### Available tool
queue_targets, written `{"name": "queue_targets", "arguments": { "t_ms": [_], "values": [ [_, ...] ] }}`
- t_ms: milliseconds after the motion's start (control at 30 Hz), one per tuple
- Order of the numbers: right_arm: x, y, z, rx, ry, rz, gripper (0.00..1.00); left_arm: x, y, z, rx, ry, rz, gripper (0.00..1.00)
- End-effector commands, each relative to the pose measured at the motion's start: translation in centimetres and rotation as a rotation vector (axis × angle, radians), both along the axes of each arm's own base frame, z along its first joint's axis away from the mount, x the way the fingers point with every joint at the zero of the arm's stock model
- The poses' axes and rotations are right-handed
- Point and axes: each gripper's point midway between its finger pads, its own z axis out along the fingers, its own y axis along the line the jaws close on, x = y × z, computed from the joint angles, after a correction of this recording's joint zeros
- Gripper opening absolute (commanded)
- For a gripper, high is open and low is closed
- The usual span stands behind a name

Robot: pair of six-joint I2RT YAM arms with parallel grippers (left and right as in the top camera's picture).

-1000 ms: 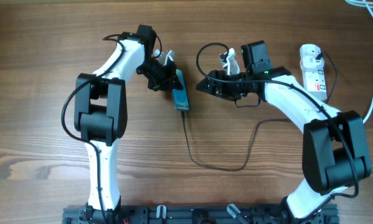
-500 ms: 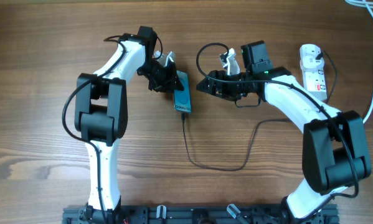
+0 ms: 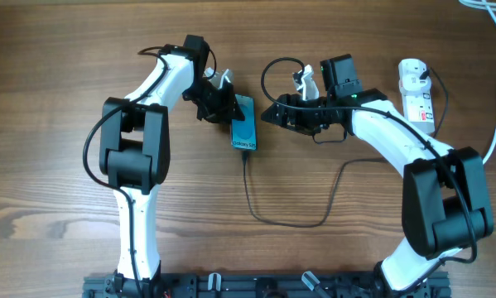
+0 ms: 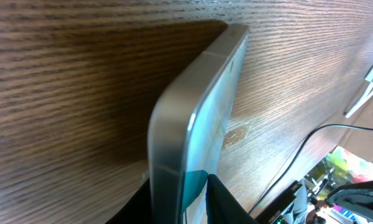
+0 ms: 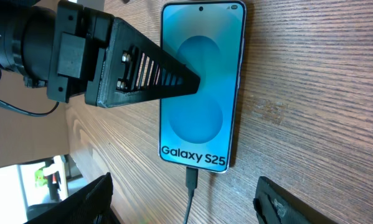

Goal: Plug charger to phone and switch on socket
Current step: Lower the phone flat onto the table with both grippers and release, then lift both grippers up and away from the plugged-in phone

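phone (image 5: 214,118): light, stiff, slick glass, take by long edges | charger (image 5: 192,180): limp, hold at its tip | left gripper (image 3: 225,103): on phone, grip unclear | right gripper (image 5: 185,203): fingers apart, empty

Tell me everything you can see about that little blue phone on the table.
The phone is a slim rectangular smartphone with rounded corners, a dull metal-looking edge and a lit cyan screen showing a pale oval and the words Galaxy S25. It is tilted screen up on the wooden table, its left long edge raised. The charger has its dark connector in the port at the bottom end. One black finger of the left gripper reaches over the screen; whether it presses the glass is unclear.
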Motion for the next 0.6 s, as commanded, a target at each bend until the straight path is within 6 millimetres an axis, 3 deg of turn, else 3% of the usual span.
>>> {"name": "queue_targets", "arguments": {
  "t_ms": [0,367,567],
  "values": [
    [0.4,-0.1,-0.1,-0.016,-0.017,0.005,0.74,-0.4,0.7,-1.4,0.059,0.013,-0.003,0.25],
    [0.4,-0.3,-0.3,-0.030,-0.013,-0.001,0.74,-0.2,1.6,-2.0,0.125,-0.002,-0.007,0.33],
    [0.4,-0.3,-0.3,-0.031,-0.013,-0.001,0.74,0.1,3.2,-2.9,0.226,-0.024,-0.012,0.35]
  ]
}}
